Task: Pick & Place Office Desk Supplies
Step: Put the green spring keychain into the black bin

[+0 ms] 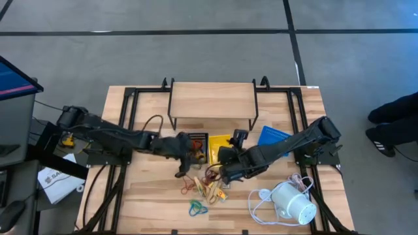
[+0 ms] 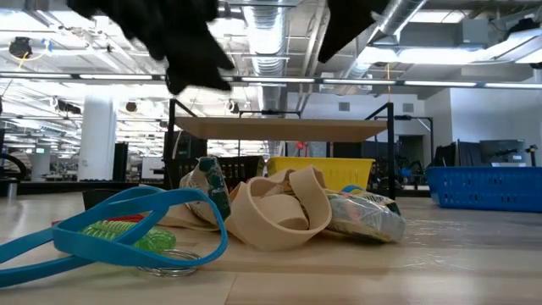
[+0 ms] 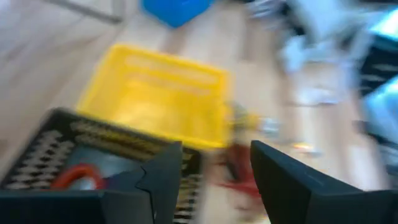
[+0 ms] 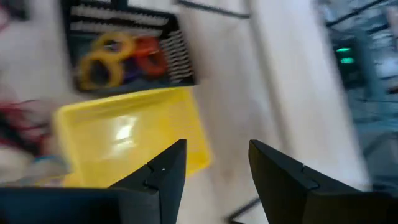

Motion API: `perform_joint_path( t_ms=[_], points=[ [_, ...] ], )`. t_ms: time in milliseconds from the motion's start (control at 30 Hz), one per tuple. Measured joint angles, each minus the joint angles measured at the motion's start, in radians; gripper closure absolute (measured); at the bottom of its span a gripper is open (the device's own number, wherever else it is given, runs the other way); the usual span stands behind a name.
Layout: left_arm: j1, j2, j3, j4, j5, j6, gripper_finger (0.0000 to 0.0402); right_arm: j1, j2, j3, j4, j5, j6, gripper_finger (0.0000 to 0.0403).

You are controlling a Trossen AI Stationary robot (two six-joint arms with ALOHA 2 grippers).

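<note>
The supplies lie in a loose pile (image 1: 208,186) near the table's front: orange, red and tan bands, with a green and blue loop (image 1: 198,209) nearer the edge. The low view shows a blue band (image 2: 110,233), a green one (image 2: 127,233) and a wide tan loop (image 2: 279,212) lying on the wood. My left gripper (image 1: 185,158) (image 3: 216,180) is open, hovering by the black mesh tray (image 1: 198,147) (image 3: 74,155), which holds a red band (image 3: 78,175). My right gripper (image 1: 225,171) (image 4: 217,180) is open above the yellow tray's near side (image 4: 124,137). Yellow and orange bands (image 4: 124,56) sit in the mesh tray.
A wooden shelf on a black frame (image 1: 212,101) stands at the table's far side. The blue tray (image 1: 273,137) sits right of the yellow tray (image 1: 219,145). A white cylindrical device with its cord (image 1: 292,202) lies at the front right. A crinkled packet (image 2: 364,216) rests in the pile.
</note>
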Motion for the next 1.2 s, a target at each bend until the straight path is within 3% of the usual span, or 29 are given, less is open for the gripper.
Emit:
perform_joint_path(
  t_ms=[67, 200, 333, 533, 700, 833, 1000, 1200],
  points=[
    [-0.062, -0.018, 0.0, 0.034, -0.019, -0.004, 0.0217, 0.017, 0.001, -0.036, 0.079, -0.067, -0.025, 0.0233],
    [-0.194, 0.01, 0.0, 0.054, -0.164, -0.072, 0.0225, 0.046, 0.003, -0.111, 0.222, -0.209, -0.044, 0.0233],
    [-0.296, 0.089, 0.0, 0.064, -0.227, -0.189, 0.0232, 0.064, 0.002, -0.132, 0.242, -0.241, 0.007, 0.0233],
    [-0.393, 0.246, 0.0, 0.083, -0.227, -0.363, 0.0238, 0.108, 0.003, -0.136, 0.249, -0.26, 0.028, 0.0233],
    [-0.412, 0.347, 0.0, 0.155, -0.149, -0.403, 0.0238, 0.139, 0.003, -0.136, 0.276, -0.26, 0.031, 0.0233],
    [-0.409, 0.401, 0.015, 0.12, -0.061, -0.356, 0.0238, 0.16, 0.003, -0.136, 0.295, -0.26, 0.031, 0.0233],
    [-0.415, 0.459, 0.072, 0.1, 0.078, -0.156, 0.0238, 0.182, 0.003, -0.136, 0.305, -0.259, 0.031, 0.0233],
    [-0.415, 0.467, 0.139, -0.018, 0.046, -0.005, 0.0238, 0.188, 0.003, -0.136, 0.325, -0.259, 0.039, 0.0233]
  ],
)
